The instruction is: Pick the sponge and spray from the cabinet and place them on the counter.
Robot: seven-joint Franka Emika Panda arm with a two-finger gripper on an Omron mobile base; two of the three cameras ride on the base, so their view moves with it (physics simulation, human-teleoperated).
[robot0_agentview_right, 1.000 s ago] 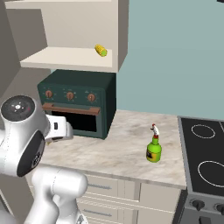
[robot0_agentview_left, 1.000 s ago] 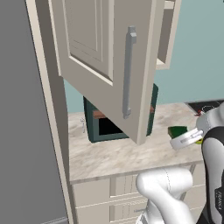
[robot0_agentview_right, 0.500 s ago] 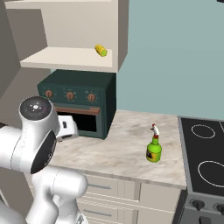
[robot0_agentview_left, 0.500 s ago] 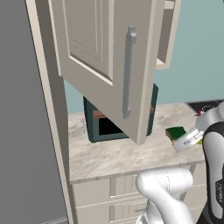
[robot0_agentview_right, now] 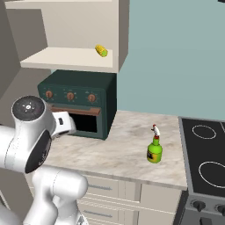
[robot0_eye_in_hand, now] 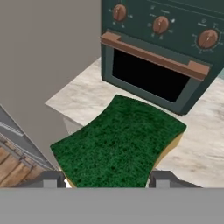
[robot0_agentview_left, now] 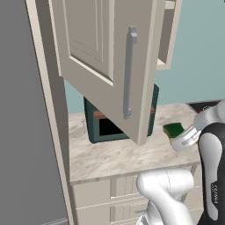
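Two task items sit apart right now, and you can check each from a different camera. In your hand view the sponge [robot0_eye_in_hand: 120,142] sits between the two dark finger tips of the gripper [robot0_eye_in_hand: 107,179], its green scrubby face toward the lens and a thin yellow edge along its right side. The jaws stand about half open, one tip at each side of the sponge's near end, so you have it held across its width. Beyond it you see the dark green oven [robot0_eye_in_hand: 164,48] with its three brown knobs and brown handle bar, standing on the counter [robot0_eye_in_hand: 205,144].

In your left base view the sponge [robot0_agentview_left: 174,129] shows as a green block at the end of the arm, above the counter [robot0_agentview_left: 114,156] and just right of the open cabinet [robot0_agentview_left: 105,57] door, whose long grey handle [robot0_agentview_left: 128,72] hangs in front of the oven. You cannot tell from this angle whether the sponge touches the stone.

In your right base view the spray [robot0_agentview_right: 154,146] stands upright on the counter [robot0_agentview_right: 118,149], well right of the oven [robot0_agentview_right: 79,103] and just left of the black cooktop [robot0_agentview_right: 204,151]. A small yellow object [robot0_agentview_right: 101,50] lies on the cabinet [robot0_agentview_right: 70,39] shelf above.
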